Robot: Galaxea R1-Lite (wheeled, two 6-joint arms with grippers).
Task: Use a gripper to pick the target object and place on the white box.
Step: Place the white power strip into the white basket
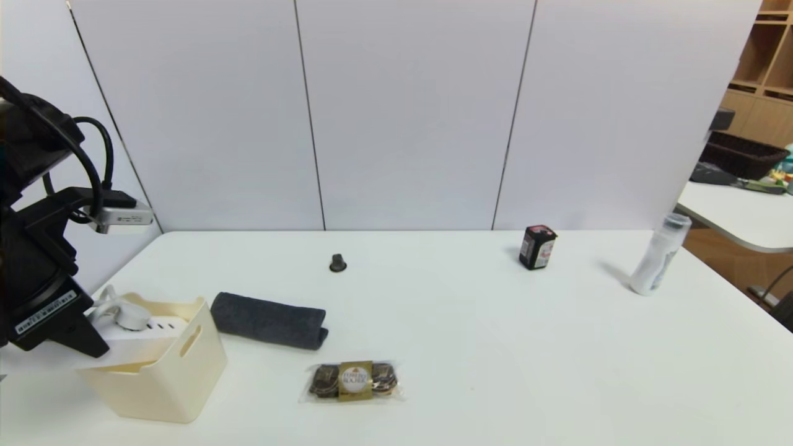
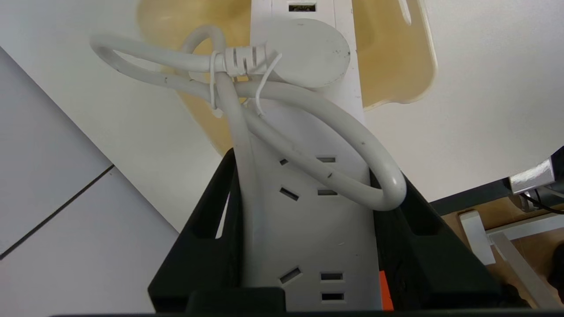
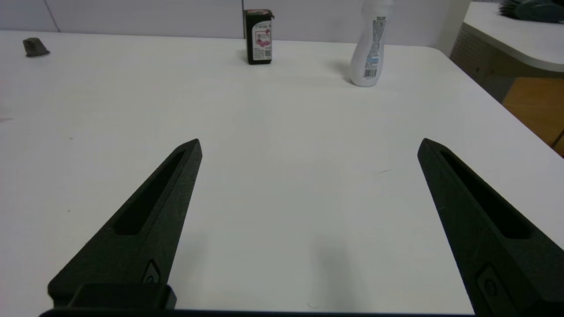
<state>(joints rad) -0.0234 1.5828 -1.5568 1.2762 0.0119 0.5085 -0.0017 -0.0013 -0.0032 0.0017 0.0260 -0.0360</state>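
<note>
The left black 2-fingered gripper (image 2: pixel 304 220) clamps the long white plastic power strip (image 2: pixel 308 229) over the cream open-top plastic box (image 1: pixel 158 371) at the table's front-left corner; next, lower and release. Right gripper (image 3: pixel 308 149) idles, fingers spread.

I see a smooth, matt white desk (image 1: pixel 495 347) under a soft grey cloth towel (image 1: pixel 269 320). The white box (image 1: pixel 158 378) looks like smooth plastic. Chocolates (image 1: pixel 353 381) sit in glossy clear wrap.

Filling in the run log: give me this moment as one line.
left gripper: shut on power strip | strip: over white box, far end inside | right gripper: open, idle over table
</note>
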